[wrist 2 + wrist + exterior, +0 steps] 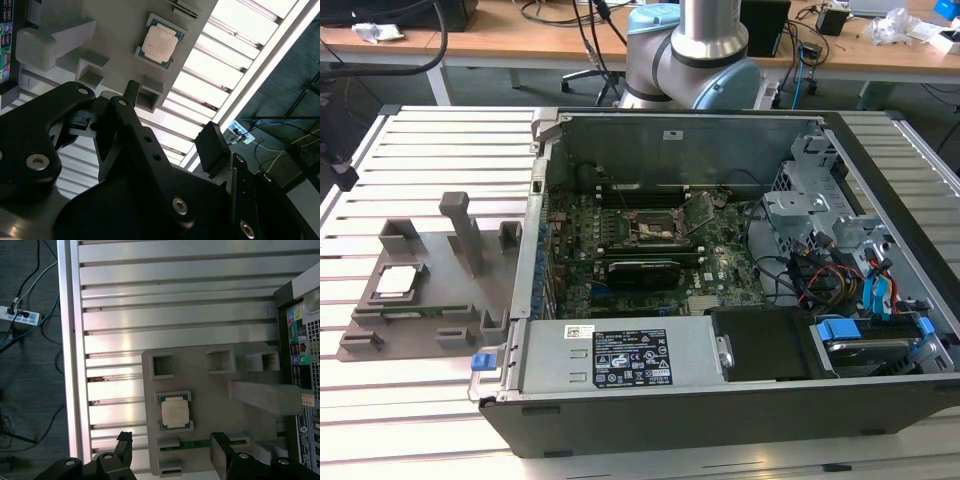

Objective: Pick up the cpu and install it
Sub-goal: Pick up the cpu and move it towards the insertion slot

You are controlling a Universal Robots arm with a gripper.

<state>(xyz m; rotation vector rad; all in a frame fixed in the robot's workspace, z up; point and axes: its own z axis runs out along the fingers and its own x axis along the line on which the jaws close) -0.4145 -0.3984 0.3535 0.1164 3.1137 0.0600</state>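
The cpu [400,282] is a small silvery square lying flat in a recess of the grey fixture [430,310], on the slatted table at the exterior view's left. Both wrist views look down on the cpu [175,412] [159,44] from well above. My gripper [172,450] [172,120] hangs high over the fixture, open, with nothing between its black fingers [124,446]. The open computer case [720,400] holds the motherboard [650,265], and the black square socket frame [655,228] sits near the board's middle.
The fixture carries a tall post [465,230] and several raised blocks around the cpu. Inside the case are drive cages and cables [850,270] at the exterior view's right and a power supply [620,360] along the front. The arm's base [690,50] stands behind the case.
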